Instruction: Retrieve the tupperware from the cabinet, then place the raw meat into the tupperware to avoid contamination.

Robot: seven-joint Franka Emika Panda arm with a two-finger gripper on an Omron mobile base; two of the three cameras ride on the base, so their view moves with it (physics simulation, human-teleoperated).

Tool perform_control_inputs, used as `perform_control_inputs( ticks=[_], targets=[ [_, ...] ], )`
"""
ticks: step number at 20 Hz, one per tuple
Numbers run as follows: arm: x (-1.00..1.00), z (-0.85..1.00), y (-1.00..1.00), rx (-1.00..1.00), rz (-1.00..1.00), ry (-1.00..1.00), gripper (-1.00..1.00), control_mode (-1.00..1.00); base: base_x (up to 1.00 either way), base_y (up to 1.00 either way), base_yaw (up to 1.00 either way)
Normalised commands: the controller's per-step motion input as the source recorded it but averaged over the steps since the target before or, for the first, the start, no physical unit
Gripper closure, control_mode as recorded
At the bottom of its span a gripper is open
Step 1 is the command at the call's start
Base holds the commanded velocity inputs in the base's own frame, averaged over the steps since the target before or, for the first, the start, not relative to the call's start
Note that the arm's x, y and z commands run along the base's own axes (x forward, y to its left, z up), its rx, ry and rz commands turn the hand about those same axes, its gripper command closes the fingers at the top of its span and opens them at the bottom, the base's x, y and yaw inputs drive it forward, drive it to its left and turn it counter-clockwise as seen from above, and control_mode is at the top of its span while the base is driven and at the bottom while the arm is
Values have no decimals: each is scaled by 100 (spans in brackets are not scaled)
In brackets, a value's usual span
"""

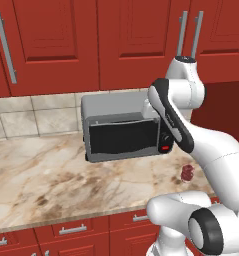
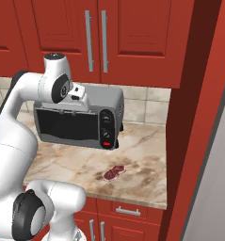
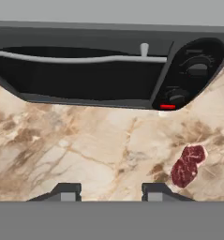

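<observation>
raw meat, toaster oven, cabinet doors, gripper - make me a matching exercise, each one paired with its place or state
Things:
1. raw meat
2. toaster oven
3. cabinet doors
4. gripper

Place or state:
a. shut, above the counter
b. open, holding nothing, over the marble counter
c. lying bare on the counter, in front of the oven's knob side
d. standing on the counter against the tiled wall

Pairs: 1-c, 2-d, 3-a, 4-b

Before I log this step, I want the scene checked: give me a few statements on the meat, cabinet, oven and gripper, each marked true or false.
1. The meat lies bare on the counter. True.
2. The cabinet doors are open. False: they are shut.
3. The gripper holds the meat. False: it is open and holds nothing.
4. The toaster oven door is shut. True.
</observation>
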Motion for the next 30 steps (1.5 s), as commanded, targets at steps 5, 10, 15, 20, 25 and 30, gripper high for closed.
perform_control_inputs(
  ticks=[5, 10, 15, 20, 25, 30],
  targets=[
    [-6, 4, -11, 0, -1, 0, -100, -100, 0, 0, 0],
    [-16, 50, -16, 0, -7, -18, -100, -100, 0, 0, 0],
    [-10, 72, -11, -1, -10, -32, -100, -100, 0, 0, 0],
    [0, 71, -15, -3, -11, -29, -100, -100, 0, 0, 0],
    [0, 73, -17, -3, -8, -24, -100, -100, 0, 0, 0],
    [18, 54, -20, 0, -7, -13, -100, -100, 0, 0, 0]
  ],
)
